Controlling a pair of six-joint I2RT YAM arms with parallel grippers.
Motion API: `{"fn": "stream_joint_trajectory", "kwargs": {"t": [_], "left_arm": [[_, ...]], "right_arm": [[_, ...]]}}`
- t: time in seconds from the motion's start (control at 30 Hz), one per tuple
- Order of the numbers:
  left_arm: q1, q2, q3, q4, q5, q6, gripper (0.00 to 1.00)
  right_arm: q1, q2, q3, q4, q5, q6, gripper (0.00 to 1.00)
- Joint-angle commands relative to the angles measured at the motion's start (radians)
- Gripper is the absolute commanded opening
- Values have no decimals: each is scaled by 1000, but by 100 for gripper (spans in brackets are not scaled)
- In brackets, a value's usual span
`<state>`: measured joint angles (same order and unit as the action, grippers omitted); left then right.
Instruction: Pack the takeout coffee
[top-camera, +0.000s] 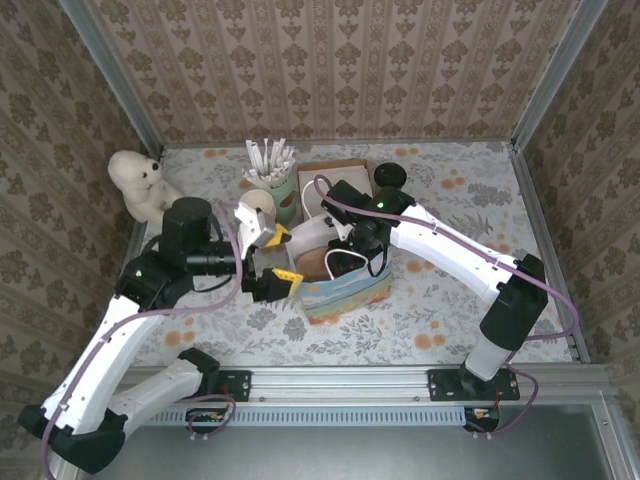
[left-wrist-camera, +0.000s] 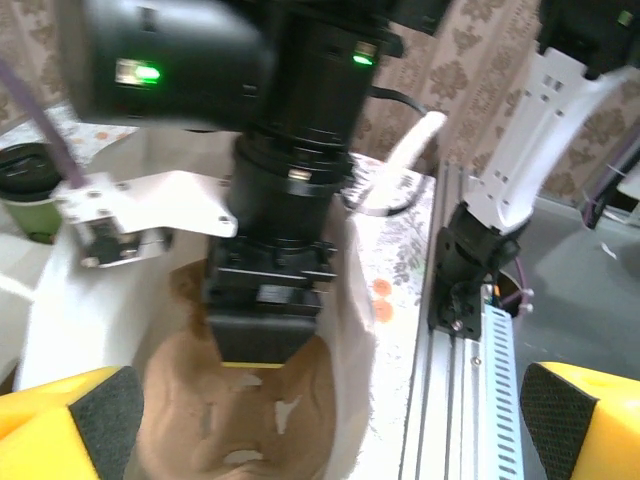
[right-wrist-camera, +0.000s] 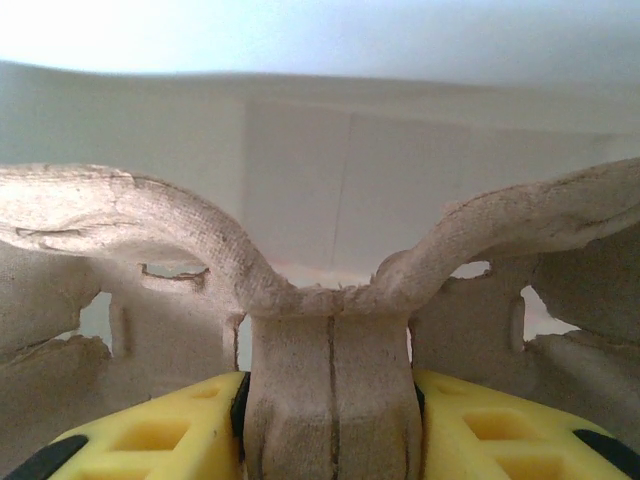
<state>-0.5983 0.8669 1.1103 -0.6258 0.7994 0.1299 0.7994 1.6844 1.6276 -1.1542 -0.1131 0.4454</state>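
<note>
The takeout coffee (top-camera: 388, 177), a dark green cup with a black lid, stands at the back of the table, right of a cardboard box; its lid and green side (left-wrist-camera: 26, 188) sit at the left wrist view's left edge. A paper bag (top-camera: 345, 295) stands open in the middle, a brown pulp cup carrier (top-camera: 314, 262) inside it. My right gripper (top-camera: 338, 260) reaches down into the bag and is shut on the carrier's centre post (right-wrist-camera: 330, 390). My left gripper (top-camera: 280, 258) is open at the bag's left rim, its yellow fingers (left-wrist-camera: 70, 425) wide apart above the carrier (left-wrist-camera: 240, 410), holding nothing.
A white teddy bear (top-camera: 140, 180) sits at the back left. A stack of cream cups (top-camera: 258, 210) and a pale green holder of white sticks (top-camera: 272, 172) stand behind the bag, beside an open cardboard box (top-camera: 335, 172). The metal rail (top-camera: 340, 382) runs along the near edge.
</note>
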Motion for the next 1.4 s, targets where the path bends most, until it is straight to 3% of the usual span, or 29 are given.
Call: {"fn": "stream_joint_trajectory", "kwargs": {"t": [0.0,0.1,0.23,0.3,0.4,0.5,0.73,1.03,1.13,1.37], "left_arm": [[-75,-24,-31,120,-63,27,96],[-157,-8,-40,181,-124,24,90],[-258,27,-49,229,-335,46,85],[-279,47,-50,245,-355,62,85],[-295,90,-41,272,-310,73,83],[-309,131,-25,290,-233,84,74],[-315,158,-30,313,-26,112,29],[-320,184,-1,200,55,183,11],[-321,165,-17,224,86,188,0],[-322,154,-24,241,120,201,0]], "right_arm": [[2,7,-14,-11,-7,31,45],[3,-1,-32,-6,9,47,45],[5,-17,-52,9,10,69,44],[5,-26,-59,15,10,75,45],[5,-29,-58,17,13,79,45],[6,-23,-53,17,13,80,45],[3,-16,-60,28,-3,123,45],[1,62,40,-43,-41,160,45],[0,79,46,-47,-44,161,45],[-1,102,54,-65,-86,176,45]]}}
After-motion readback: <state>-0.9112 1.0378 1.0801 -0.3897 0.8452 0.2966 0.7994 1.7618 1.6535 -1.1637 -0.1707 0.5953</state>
